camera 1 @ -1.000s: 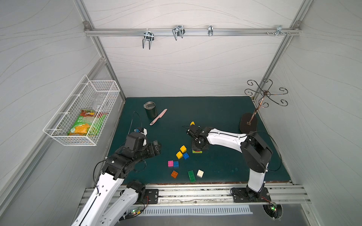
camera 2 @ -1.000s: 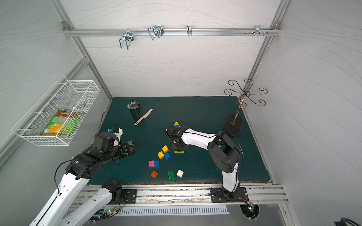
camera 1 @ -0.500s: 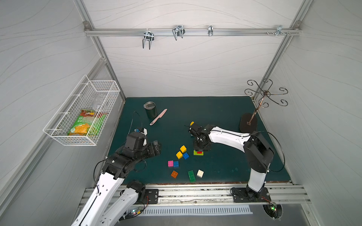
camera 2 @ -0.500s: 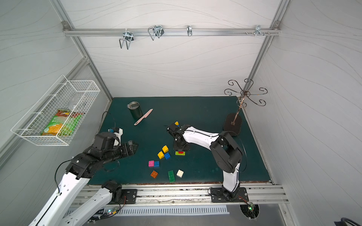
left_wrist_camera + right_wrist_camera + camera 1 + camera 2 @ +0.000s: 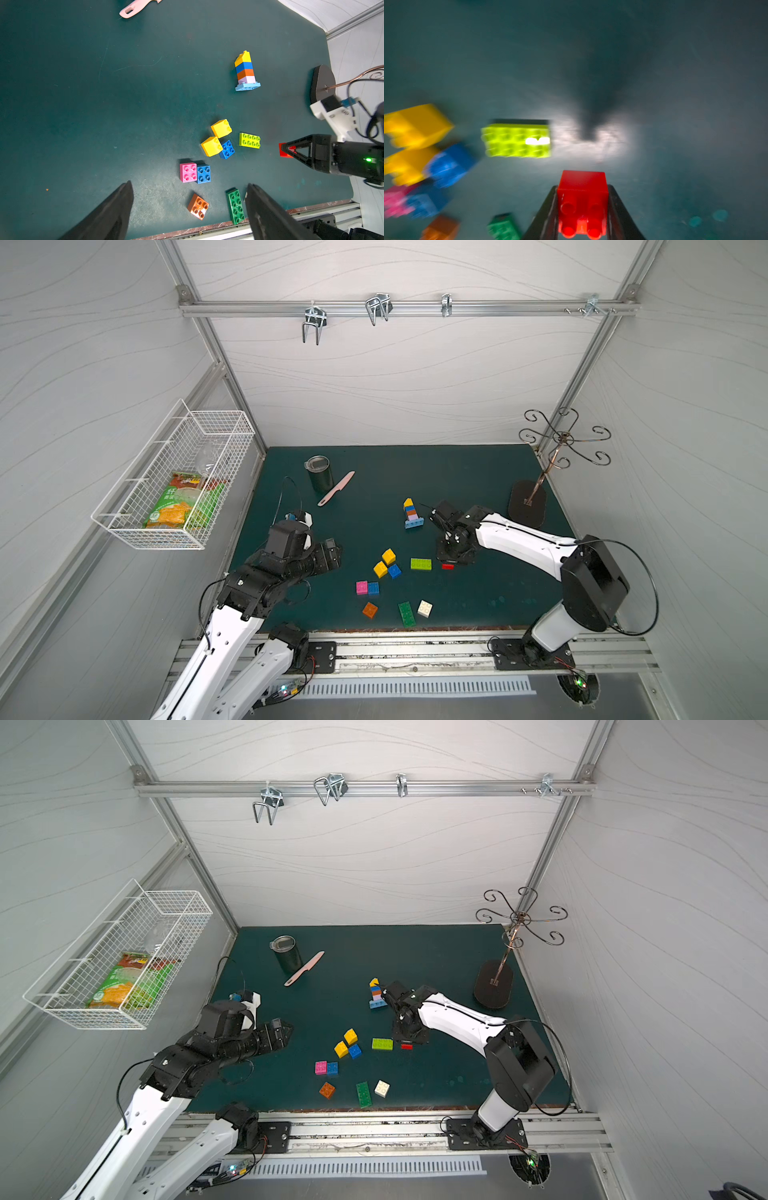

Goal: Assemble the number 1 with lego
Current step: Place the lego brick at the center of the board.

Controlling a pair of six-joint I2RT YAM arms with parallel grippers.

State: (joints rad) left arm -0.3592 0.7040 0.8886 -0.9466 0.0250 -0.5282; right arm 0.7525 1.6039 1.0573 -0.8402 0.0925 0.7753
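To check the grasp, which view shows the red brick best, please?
The right wrist view: the red brick sits close and sharp, clamped in the right claw. The left wrist view half hides the brick behind that claw; both top views show only a red speck.

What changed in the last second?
The right gripper, fingers closed on the red brick, moved from beside the tower toward the near edge and the robot's right, now beside the lime brick. No new grasp or release. The left gripper, open, the tower and the loose bricks stayed put.
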